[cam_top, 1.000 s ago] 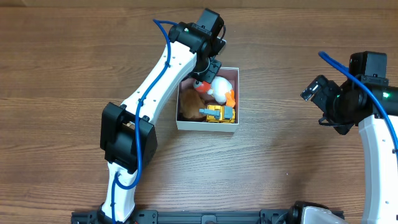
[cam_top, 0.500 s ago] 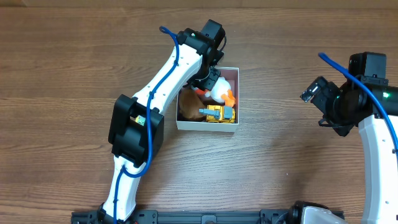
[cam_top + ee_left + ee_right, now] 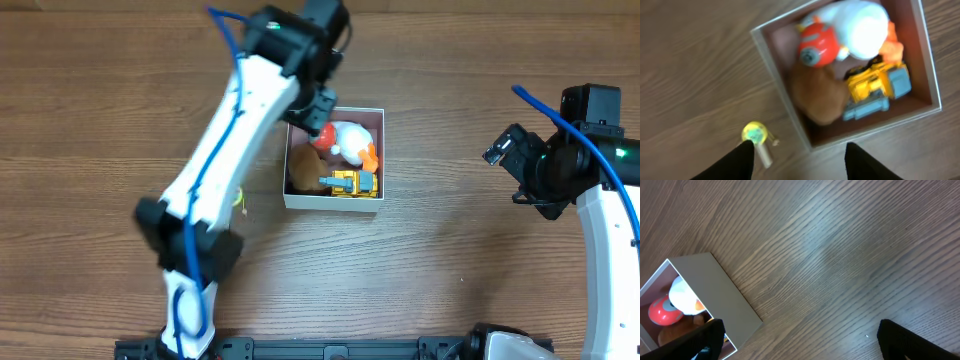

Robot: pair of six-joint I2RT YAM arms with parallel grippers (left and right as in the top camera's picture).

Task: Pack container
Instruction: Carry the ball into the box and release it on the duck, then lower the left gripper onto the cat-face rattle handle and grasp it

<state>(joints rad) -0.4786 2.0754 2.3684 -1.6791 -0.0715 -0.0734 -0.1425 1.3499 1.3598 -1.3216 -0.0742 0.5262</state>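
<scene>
Seemingly packing is nearly done: the shallow square white-walled container [image 3: 332, 204], sitting centrally on the brown wood-grain tabletop [image 3: 450, 260], is holding a white-and-orange plush toy [image 3: 862, 27], a round red toy [image 3: 817, 45], a brown plush lump [image 3: 820, 95] and a yellow toy truck [image 3: 877, 87]. A small yellow trinket [image 3: 755, 135] is lying outside near its wall, probably left to pack. The left hand [image 3: 802, 160] is hovering above, fingers wide and empty; the right hand [image 3: 802, 337], well apart, is likewise gaping. Wood is filling every view; no room is showing.

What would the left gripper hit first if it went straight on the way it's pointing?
Probably the container: its near corner sits between the open fingers of the left gripper. Depth is unclear, so it might meet the table just outside.
</scene>
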